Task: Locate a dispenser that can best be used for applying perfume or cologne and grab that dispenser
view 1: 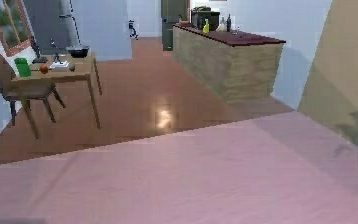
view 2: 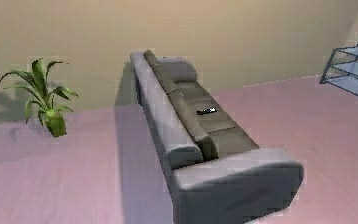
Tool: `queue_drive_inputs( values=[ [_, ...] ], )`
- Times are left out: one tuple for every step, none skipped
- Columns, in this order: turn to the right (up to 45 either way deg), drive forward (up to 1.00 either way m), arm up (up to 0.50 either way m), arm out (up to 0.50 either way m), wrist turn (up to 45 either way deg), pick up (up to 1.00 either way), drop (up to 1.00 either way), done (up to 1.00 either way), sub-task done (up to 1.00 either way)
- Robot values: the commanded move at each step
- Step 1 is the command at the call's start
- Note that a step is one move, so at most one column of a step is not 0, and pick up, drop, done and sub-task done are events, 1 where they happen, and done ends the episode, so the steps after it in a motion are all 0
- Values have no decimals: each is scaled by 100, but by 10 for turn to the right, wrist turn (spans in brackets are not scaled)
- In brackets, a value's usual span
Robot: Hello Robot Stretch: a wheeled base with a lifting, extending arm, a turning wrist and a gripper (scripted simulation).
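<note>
In the forward view a long counter (view 1: 232, 62) with a dark red top and pale wood-like sides stands at the back right. On its top stand a small yellow bottle-like thing (view 1: 206, 24) and a slim dark bottle (view 1: 228, 22), with a dark boxy thing (view 1: 200, 16) behind them. Whether either is a dispenser cannot be told. At the left a wooden table (view 1: 67, 78) carries a green thing (view 1: 23, 67), a small red thing (view 1: 45, 69) and a dark bowl (view 1: 78, 51).
A wooden chair (view 1: 7, 80) stands at the table's left, below a framed window (view 1: 12, 25). Shiny wooden floor lies between table and counter, with a pink rug (view 1: 187, 170) nearer. In the arm side view, a grey sofa (view 2: 192, 125) holds a small dark thing (view 2: 206, 109); a potted plant (view 2: 45, 95) stands left, a glass stand (view 2: 349, 70) right.
</note>
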Motion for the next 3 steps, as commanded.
queue_drive_inputs(
  values=[
    [0, 100, 0, 0, 0, 0, 0, 0, 0],
    [0, 100, 0, 0, 0, 0, 0, 0, 0],
    [0, 100, 0, 0, 0, 0, 0, 0, 0]
  ],
)
